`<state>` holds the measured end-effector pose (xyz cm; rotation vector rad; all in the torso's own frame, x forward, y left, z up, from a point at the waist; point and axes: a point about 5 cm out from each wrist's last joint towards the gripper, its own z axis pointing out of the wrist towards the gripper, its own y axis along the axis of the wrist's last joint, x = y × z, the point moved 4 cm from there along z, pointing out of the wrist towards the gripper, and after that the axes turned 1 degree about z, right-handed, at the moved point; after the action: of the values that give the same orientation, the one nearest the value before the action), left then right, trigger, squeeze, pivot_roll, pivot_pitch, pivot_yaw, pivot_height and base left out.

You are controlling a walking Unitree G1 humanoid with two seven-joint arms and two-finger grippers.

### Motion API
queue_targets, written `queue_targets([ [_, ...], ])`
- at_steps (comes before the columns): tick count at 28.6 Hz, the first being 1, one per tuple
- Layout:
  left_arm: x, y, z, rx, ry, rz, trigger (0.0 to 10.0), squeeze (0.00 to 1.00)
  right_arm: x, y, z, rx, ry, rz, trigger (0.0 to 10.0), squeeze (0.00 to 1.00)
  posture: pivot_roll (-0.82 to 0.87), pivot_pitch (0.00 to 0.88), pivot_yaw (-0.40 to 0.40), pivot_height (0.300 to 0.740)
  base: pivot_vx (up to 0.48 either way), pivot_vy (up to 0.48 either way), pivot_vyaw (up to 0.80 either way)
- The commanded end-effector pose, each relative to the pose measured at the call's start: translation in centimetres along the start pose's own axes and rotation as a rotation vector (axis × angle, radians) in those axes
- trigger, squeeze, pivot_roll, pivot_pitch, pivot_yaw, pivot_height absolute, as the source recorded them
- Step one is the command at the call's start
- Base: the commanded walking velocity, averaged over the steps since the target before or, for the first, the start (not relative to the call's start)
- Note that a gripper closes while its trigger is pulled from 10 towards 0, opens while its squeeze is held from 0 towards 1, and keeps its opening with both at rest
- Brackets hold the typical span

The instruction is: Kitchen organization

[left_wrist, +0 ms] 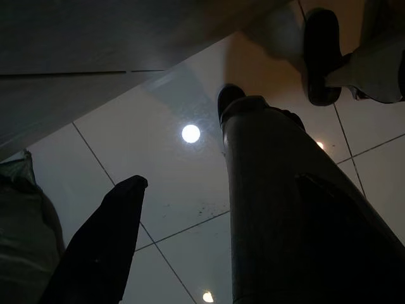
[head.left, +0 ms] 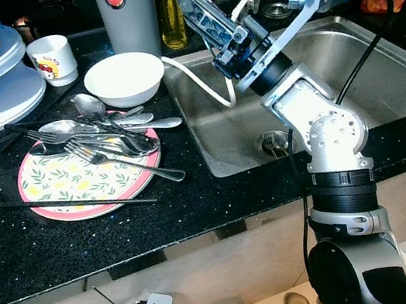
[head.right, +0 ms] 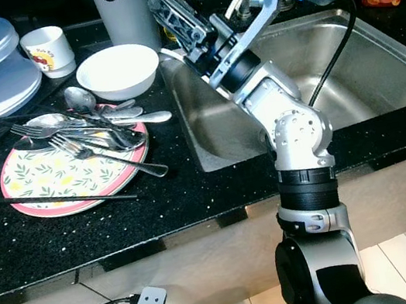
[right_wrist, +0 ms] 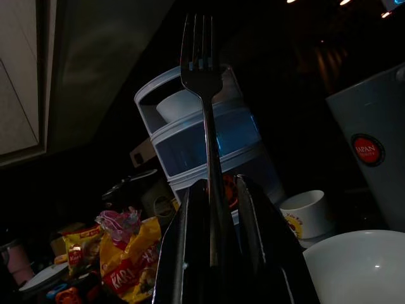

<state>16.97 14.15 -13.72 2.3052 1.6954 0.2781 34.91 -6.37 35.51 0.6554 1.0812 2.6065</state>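
Fork, slim stainless steel (right_wrist: 202,95): clamped upright between the right gripper (head.left: 204,15) fingers, above the steel sink's (head.left: 379,81) counter-side edge. Risk: thin handle pivoting or slipping, dropping into the basin. Left gripper (left_wrist: 183,247) hangs spread, idle.

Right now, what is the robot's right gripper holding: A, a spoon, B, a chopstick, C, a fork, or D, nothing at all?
C: in the right wrist view the right gripper is shut on a fork, whose tines point up past the fingertips, while the gripper is raised over the sink.
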Motion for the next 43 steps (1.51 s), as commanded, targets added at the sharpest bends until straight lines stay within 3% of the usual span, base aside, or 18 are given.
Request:
queue_targets([
  [1,-1.0,-4.1,0.0,0.135,-0.03,-0.015,10.0,0.0,0.2,0.2,-0.1,0.001,0.015,-0.001,10.0,0.0,0.02,0.085,-0.053,0.74,0.0,0.0,0.0],
  [12,-1.2,-3.5,0.1,0.12,-0.027,-0.021,10.0,0.0,-0.8,1.4,-1.1,-0.022,-0.027,-0.036,10.0,0.0,0.01,0.081,-0.053,0.74,0.0,0.0,-0.6],
  [18,-1.2,-3.4,0.0,0.123,-0.032,-0.024,10.0,0.0,-2.9,2.0,-2.9,0.049,-0.142,-0.155,10.0,0.0,0.0,0.077,-0.045,0.74,0.0,0.0,0.0],
  [23,-1.1,-3.5,0.0,0.131,-0.03,-0.025,10.0,0.0,-8.1,0.7,-6.0,0.311,-0.436,-0.418,10.0,0.0,0.0,0.084,-0.038,0.74,0.0,0.0,0.0],
  [32,-1.0,-3.8,0.0,0.156,-0.033,-0.028,10.0,0.0,-11.9,-0.5,-8.5,0.523,-0.676,-0.586,10.0,0.0,0.0,0.095,-0.035,0.74,0.0,0.0,0.0],
  [40,-1.1,-4.1,-0.1,0.169,-0.039,-0.056,10.0,0.0,-13.7,-0.5,-8.9,0.598,-0.769,-0.677,10.0,0.0,0.0,0.112,-0.036,0.74,0.0,0.0,0.0],
  [43,-1.4,-4.7,-0.1,0.185,-0.048,-0.111,10.0,0.0,-14.5,-0.8,-9.1,0.677,-0.809,-0.735,10.0,0.0,0.01,0.137,-0.04,0.74,0.0,0.0,0.0],
])
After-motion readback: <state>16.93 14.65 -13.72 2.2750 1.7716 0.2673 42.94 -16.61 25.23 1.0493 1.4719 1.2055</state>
